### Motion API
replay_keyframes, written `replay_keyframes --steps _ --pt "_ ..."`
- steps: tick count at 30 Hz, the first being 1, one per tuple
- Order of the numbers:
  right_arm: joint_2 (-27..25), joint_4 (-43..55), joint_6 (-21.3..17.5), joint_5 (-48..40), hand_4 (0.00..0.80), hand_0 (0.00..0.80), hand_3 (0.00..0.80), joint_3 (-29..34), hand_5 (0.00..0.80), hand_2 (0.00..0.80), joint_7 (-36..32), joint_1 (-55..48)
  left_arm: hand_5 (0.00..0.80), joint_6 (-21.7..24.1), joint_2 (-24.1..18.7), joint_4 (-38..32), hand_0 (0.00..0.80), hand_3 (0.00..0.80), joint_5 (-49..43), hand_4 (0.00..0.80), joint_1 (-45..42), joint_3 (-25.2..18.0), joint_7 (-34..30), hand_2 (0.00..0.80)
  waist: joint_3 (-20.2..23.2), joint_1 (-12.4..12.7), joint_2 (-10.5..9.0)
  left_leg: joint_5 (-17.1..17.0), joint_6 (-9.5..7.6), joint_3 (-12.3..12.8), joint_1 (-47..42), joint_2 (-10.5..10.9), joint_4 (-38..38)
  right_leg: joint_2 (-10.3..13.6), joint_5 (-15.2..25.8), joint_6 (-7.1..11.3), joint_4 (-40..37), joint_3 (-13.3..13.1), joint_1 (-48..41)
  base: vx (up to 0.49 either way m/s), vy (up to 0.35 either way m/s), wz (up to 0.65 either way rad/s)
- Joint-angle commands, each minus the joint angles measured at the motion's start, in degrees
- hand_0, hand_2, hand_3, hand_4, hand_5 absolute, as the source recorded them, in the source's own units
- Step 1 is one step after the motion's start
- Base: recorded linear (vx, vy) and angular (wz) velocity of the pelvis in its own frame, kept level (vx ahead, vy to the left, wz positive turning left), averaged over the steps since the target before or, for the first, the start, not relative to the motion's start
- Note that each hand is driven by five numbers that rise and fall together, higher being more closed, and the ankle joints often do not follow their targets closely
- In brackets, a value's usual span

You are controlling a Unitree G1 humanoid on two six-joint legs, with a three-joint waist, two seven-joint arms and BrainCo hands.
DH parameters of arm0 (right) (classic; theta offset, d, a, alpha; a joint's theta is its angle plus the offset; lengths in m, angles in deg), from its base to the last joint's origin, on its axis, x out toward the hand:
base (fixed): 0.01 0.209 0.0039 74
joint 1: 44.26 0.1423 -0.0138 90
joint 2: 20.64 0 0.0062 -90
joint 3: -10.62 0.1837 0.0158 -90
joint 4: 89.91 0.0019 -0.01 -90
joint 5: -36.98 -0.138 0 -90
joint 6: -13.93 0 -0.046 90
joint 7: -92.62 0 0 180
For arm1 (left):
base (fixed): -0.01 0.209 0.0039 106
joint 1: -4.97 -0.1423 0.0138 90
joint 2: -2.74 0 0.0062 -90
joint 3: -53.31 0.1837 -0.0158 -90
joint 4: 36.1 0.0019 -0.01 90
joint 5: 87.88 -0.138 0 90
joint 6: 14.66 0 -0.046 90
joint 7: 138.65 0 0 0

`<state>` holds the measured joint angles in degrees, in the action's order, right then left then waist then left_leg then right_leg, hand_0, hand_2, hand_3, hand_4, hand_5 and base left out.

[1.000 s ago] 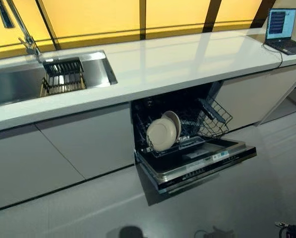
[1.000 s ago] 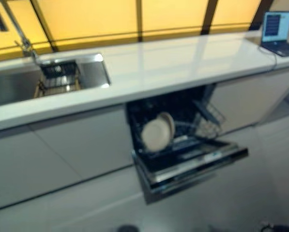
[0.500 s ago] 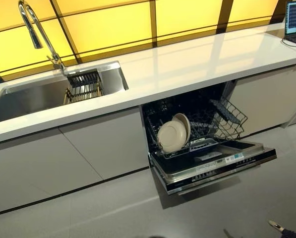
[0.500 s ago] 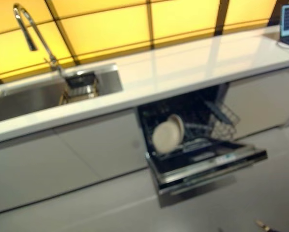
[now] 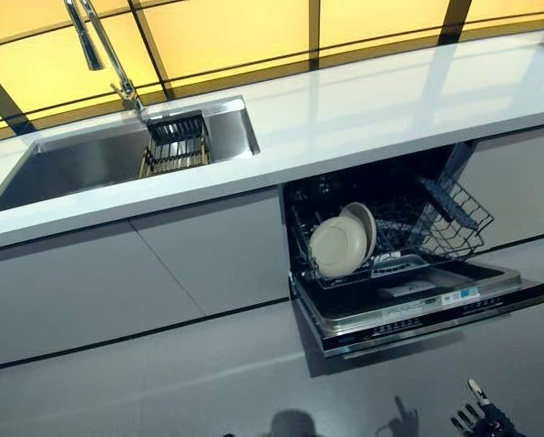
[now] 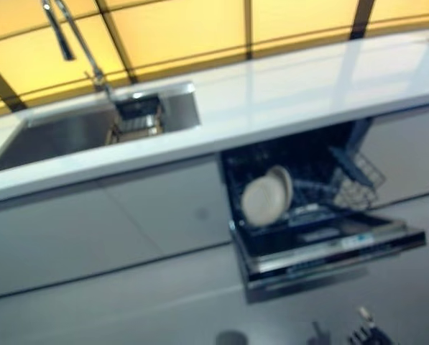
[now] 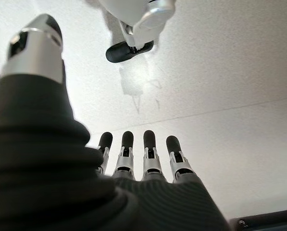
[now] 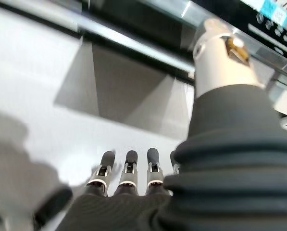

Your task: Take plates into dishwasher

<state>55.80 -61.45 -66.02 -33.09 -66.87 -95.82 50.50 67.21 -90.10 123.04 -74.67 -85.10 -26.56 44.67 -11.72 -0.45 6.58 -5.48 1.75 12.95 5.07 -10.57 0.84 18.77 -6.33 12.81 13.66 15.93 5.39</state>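
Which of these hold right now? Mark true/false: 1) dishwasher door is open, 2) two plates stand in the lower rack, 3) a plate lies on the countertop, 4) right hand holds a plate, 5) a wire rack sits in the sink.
1) The dishwasher door is open: true.
2) Two plates stand on edge in the lower rack: true.
3) A plate lies on the countertop: false, no plate shows on it.
4) The right hand holds a plate: false, it hangs open over the floor, holding nothing. The left hand is open and empty too.
5) A wire rack sits in the sink: true.
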Motion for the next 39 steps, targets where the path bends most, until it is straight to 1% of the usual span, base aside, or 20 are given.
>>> replay_keyframes --steps 1,6,7,14,15,17,20,21,24,27,28,30,32,33,34,35,36,37,38,39 --pt "1.5 1.5 -4.4 -5.8 0.0 0.0 0.0 1.6 0.0 0.0 -2.7 5.1 0.0 1.2 -0.6 -0.5 0.0 0.0 0.4 0.0 3.3 -0.2 -0.3 0.0 -4.5 1.2 -1.85 1.7 5.28 -1.7 -1.6 1.4 -1.9 -4.1 4.8 -4.53 -4.7 2.8 -0.1 -0.084 0.063 0.16" --pt "2.2 2.1 -6.3 -10.0 0.0 0.0 0.0 0.9 0.0 0.0 -4.2 8.2 0.0 1.6 -0.1 -1.9 0.0 0.0 1.3 0.0 4.0 0.8 -0.4 0.0 -6.0 2.0 -0.14 1.4 5.01 -2.1 0.0 2.6 -2.3 -3.6 5.0 -4.62 -4.6 3.2 1.7 -0.101 0.054 0.07" --pt "2.2 2.2 -6.4 -10.2 0.0 0.0 0.0 0.8 0.0 0.0 -4.2 8.3 0.0 1.6 -0.1 -1.9 0.0 0.0 1.3 0.0 4.0 0.8 -0.3 0.0 -6.1 2.0 -0.11 1.4 4.99 -2.1 0.1 2.6 -2.3 -3.6 5.0 -4.63 -4.5 3.2 1.7 -0.056 0.031 0.02" --pt "2.3 0.5 -8.8 -15.6 0.0 0.0 0.0 1.2 0.0 0.0 -9.5 10.8 0.0 3.0 0.9 -0.9 0.0 0.0 1.8 0.0 3.4 1.6 -1.3 0.0 -6.8 2.6 2.19 1.7 4.53 -2.3 0.5 4.1 -2.1 -2.6 4.6 -4.89 -3.9 3.6 2.6 -0.023 0.057 0.05" --pt "2.3 0.4 -8.9 -15.9 0.0 0.0 0.0 1.2 0.0 0.0 -9.7 10.9 0.0 3.0 0.9 -0.9 0.0 0.0 1.9 0.0 3.4 1.6 -1.3 0.0 -6.8 2.6 2.29 1.8 4.5 -2.3 0.6 4.2 -2.0 -2.6 4.6 -4.89 -3.8 3.6 2.7 -0.048 0.099 0.15" --pt "2.2 0.9 -8.5 -19.9 0.0 0.0 0.0 1.4 0.0 0.0 -11.4 11.8 0.0 3.7 1.6 -0.6 0.0 0.0 2.6 0.0 3.3 2.0 -2.2 0.0 -7.4 2.6 3.33 2.0 4.33 -2.2 1.1 4.8 -1.3 -1.9 4.4 -5.03 -3.1 3.5 3.4 -0.048 0.095 0.12" --pt "2.4 1.0 -8.6 -21.8 0.0 0.0 0.0 1.5 0.0 0.0 -12.2 12.4 0.0 4.1 2.2 -0.3 0.0 0.0 2.8 0.0 3.2 2.4 -2.4 0.0 -7.6 2.6 3.98 2.3 4.18 -2.1 1.5 5.2 -0.7 -1.5 4.3 -5.09 -2.7 3.6 3.8 -0.036 0.078 0.05" --pt "2.8 1.2 -9.0 -24.3 0.0 0.0 0.0 1.3 0.0 0.0 -14.2 13.5 0.0 4.8 2.9 0.1 0.0 0.0 3.0 0.0 2.9 2.8 -2.9 0.0 -8.0 2.7 4.89 2.7 3.93 -2.1 2.0 5.7 0.3 -0.7 4.3 -5.17 -1.9 3.6 4.4 -0.037 0.11 0.04" --pt "3.3 1.6 -9.3 -27.2 0.0 0.0 0.0 0.9 0.0 0.0 -16.5 14.8 0.0 6.0 3.6 1.0 0.0 0.0 2.9 0.0 2.4 3.0 -3.6 0.0 -8.2 2.9 5.89 3.2 3.66 -2.0 2.4 6.2 1.5 0.2 4.2 -5.28 -1.1 3.7 4.9 -0.014 0.104 0.04" --pt "3.7 2.4 -10.0 -27.8 0.0 0.0 0.0 0.2 0.0 0.0 -17.8 16.4 0.0 6.3 4.1 0.9 0.0 0.0 2.9 0.0 2.2 3.4 -3.7 0.0 -8.3 3.1 6.61 3.6 3.53 -1.9 2.7 6.5 2.4 0.9 4.0 -5.33 -0.5 3.8 5.2 -0.004 0.086 0.04" --pt "3.9 3.5 -10.3 -28.3 0.0 0.0 0.0 -0.6 0.0 0.0 -19.1 17.5 0.0 6.5 4.4 0.7 0.0 0.0 3.3 0.0 2.0 3.9 -3.7 0.0 -8.3 3.2 7.05 3.9 3.44 -1.8 2.9 6.7 3.2 1.3 3.9 -5.46 0.0 3.9 5.4 0.0 0.092 0.03" --pt "4.1 5.1 -11.3 -29.2 0.0 0.0 0.0 -1.6 0.0 0.0 -21.2 19.2 0.0 6.6 4.7 0.5 0.0 0.0 3.3 0.0 2.0 4.3 -3.8 0.0 -8.5 3.4 7.51 4.3 3.32 -1.9 3.2 6.9 4.3 1.8 3.8 -5.61 0.7 3.9 5.6 -0.004 0.069 0.04" --pt "4.1 6.7 -11.6 -29.4 0.0 0.0 0.0 -2.4 0.0 0.0 -22.5 20.6 0.0 6.5 4.8 0.3 0.0 0.0 3.2 0.0 2.1 4.7 -4.0 0.0 -8.6 3.6 7.77 4.5 3.26 -2.0 3.4 7.1 5.0 2.1 3.7 -5.73 1.1 4.0 5.7 0.035 0.041 0.03" --pt "3.8 8.1 -11.7 -28.8 0.0 0.0 0.0 -3.3 0.0 0.0 -24.0 22.2 0.0 6.4 4.8 0.1 0.0 0.0 3.0 0.0 2.0 5.0 -4.2 0.0 -8.4 3.9 7.92 5.8 3.62 -2.9 3.0 7.4 5.5 2.3 2.3 -5.24 1.7 3.2 5.3 0.076 0.037 0.03" --pt "3.7 9.0 -11.7 -28.7 0.0 0.0 0.0 -3.9 0.0 0.0 -24.9 23.1 0.0 6.3 4.7 -0.1 0.0 0.0 2.9 0.0 1.9 5.1 -4.4 0.0 -8.4 4.0 8.04 5.9 3.6 -3.0 3.1 7.4 5.8 2.5 2.2 -5.26 1.9 3.3 5.3 -0.01 0.041 0.05" --pt "3.7 9.6 -11.9 -28.6 0.0 0.0 0.0 -4.3 0.0 0.0 -25.3 23.6 0.0 6.3 4.7 -0.2 0.0 0.0 2.8 0.0 1.8 5.2 -4.6 0.0 -8.8 4.1 8.2 4.9 3.17 -2.3 3.6 7.4 6.2 2.8 3.5 -5.82 2.0 4.2 5.8 -0.005 0.033 0.04" --pt "3.4 11.5 -12.5 -28.0 0.0 0.0 0.0 -5.6 0.0 0.0 -25.0 25.4 0.0 6.0 4.6 -0.5 0.0 0.0 2.5 0.0 1.5 5.3 -4.8 0.0 -8.4 4.6 8.25 6.1 3.54 -3.5 3.2 7.8 6.6 2.8 2.2 -5.29 2.3 3.4 5.2 -0.085 0.038 0.04" --pt "3.4 11.7 -12.5 -27.8 0.0 0.0 0.0 -5.7 0.0 0.0 -25.0 25.5 0.0 6.0 4.6 -0.6 0.0 0.0 2.4 0.0 1.5 5.3 -4.8 0.0 -8.7 4.6 8.36 5.1 3.11 -2.8 3.7 7.7 6.8 3.0 3.5 -5.84 2.3 4.4 5.7 0.096 0.022 0.02" --pt "2.8 13.0 -12.3 -27.4 0.0 0.0 0.0 -6.8 0.0 0.0 -25.4 27.3 0.0 5.5 4.5 -0.7 0.0 0.0 2.4 0.0 1.2 5.5 -5.1 0.0 -8.3 5.1 8.34 6.3 3.35 -4.1 3.2 8.2 7.1 3.0 2.2 -5.3 2.5 3.4 5.2 0.021 0.033 0.03" --pt "2.5 13.8 -12.6 -27.4 0.0 0.0 0.0 -7.7 0.0 0.0 -25.0 28.6 0.0 5.2 4.5 -0.8 0.0 0.0 2.3 0.0 1.1 5.6 -5.3 0.0 -8.2 5.4 8.43 6.4 3.31 -4.2 3.1 8.3 7.2 3.1 2.2 -5.31 2.5 3.5 5.0 0.114 0.026 0.01"
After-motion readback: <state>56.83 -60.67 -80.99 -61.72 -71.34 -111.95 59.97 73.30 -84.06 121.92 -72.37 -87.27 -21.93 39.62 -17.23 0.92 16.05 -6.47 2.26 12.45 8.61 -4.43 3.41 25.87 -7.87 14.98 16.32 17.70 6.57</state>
